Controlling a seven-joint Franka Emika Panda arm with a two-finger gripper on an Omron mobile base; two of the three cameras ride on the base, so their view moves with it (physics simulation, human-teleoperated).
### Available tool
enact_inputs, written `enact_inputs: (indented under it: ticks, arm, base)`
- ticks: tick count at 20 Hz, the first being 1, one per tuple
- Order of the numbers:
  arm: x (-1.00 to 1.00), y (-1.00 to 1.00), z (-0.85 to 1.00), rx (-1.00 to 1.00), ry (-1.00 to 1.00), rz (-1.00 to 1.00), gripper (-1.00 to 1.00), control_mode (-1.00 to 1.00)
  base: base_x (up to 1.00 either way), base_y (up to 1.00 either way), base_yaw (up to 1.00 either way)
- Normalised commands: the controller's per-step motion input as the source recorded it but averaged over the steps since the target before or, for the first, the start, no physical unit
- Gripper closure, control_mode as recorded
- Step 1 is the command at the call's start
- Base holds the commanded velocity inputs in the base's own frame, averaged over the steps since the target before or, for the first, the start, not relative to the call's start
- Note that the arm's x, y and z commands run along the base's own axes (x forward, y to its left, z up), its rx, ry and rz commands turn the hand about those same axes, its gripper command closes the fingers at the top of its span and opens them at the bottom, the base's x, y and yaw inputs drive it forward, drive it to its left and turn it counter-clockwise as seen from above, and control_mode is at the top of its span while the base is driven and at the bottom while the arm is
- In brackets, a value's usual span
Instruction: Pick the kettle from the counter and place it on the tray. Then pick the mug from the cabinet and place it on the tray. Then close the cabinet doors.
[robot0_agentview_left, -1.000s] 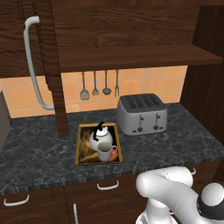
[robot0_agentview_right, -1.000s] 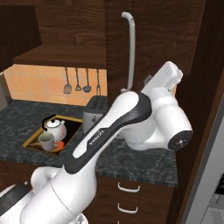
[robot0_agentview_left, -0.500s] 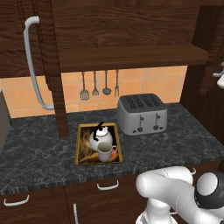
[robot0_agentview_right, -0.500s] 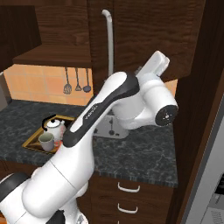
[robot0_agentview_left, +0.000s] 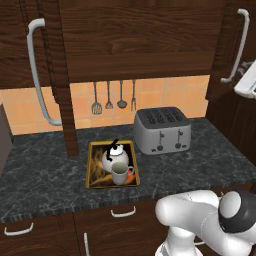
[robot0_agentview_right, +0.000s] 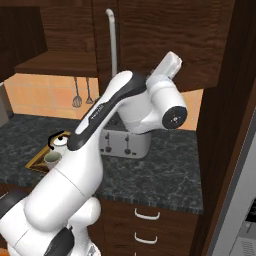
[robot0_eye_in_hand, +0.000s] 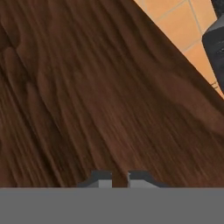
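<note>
Against cabinet door (robot0_eye_in_hand: 87, 87): pincer (robot0_eye_in_hand: 119, 178), tips near-together.

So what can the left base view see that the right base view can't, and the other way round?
The left base view alone takes in the left cabinet door's long handle, standing open beside the shelf, and the tray's whole gold rim. The right base view alone shows the arm's white upper link reaching up to the cabinet. Both share the kettle and mug on the tray, the toaster, the hanging utensils and the dark counter.
</note>
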Motion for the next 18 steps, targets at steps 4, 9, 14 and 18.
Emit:
enact_inputs:
  ticks: [4,9,14,18]
  arm:
    - [0.75,0.59,0.00,0.00,0.03,-0.05,1.00,-1.00]
    - [0.77,0.55,-0.05,0.00,0.09,-0.01,1.00,-1.00]
    - [0.72,0.37,-0.15,0.00,0.01,-0.04,1.00,-1.00]
    - [0.91,0.35,-0.29,0.00,0.00,-0.10,1.00,-1.00]
  base:
    - [0.00,0.00,0.00]
    - [0.00,0.00,0.00]
    - [0.00,0.00,0.00]
    - [0.00,0.00,0.00]
